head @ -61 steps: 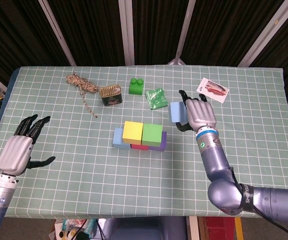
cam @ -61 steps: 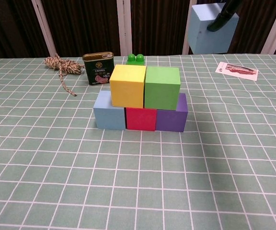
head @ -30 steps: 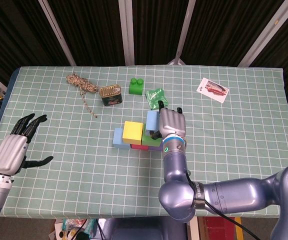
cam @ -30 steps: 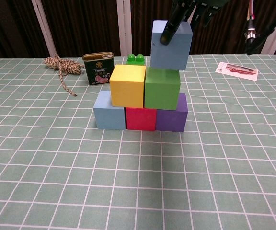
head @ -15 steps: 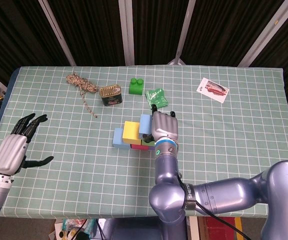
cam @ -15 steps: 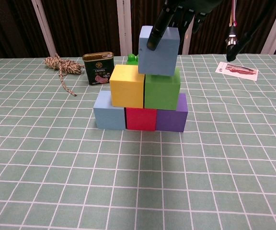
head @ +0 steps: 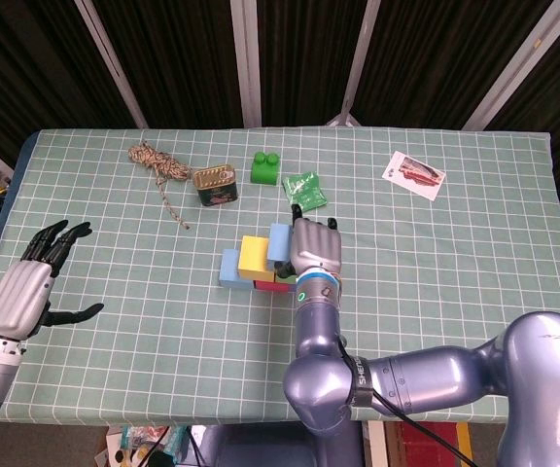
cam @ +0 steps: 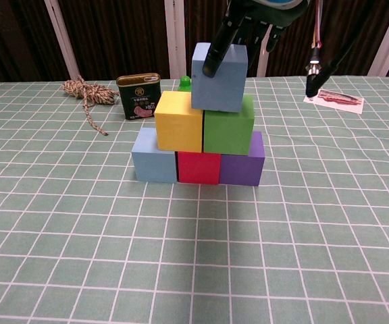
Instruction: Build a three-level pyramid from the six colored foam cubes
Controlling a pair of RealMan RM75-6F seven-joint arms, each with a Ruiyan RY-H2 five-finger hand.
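We record: right hand (head: pixel 316 248) grasping the top blue cube (cam: pixel 219 76) from above, set over the seam of yellow cube (cam: pixel 179 120) and green cube (cam: pixel 228 124). Beneath them lie the light blue cube (cam: pixel 154 164), red cube (cam: pixel 198 167) and purple cube (cam: pixel 242 167). Left hand (head: pixel 29 289) rests released, fingers spread. A closed tin (cam: pixel 139 96) stands behind; we cannot tell its contents.

Twine coil (head: pixel 156 160): far left.
Tin can (head: pixel 215 184): beside twine.
Green brick (head: pixel 265 168): right of can.
Green packet (head: pixel 304 190): near brick.
Printed card (head: pixel 414 175): far right.

Right hand (head: pixel 316 249) grips; left hand (head: pixel 29 290) hovers, fingers spread.
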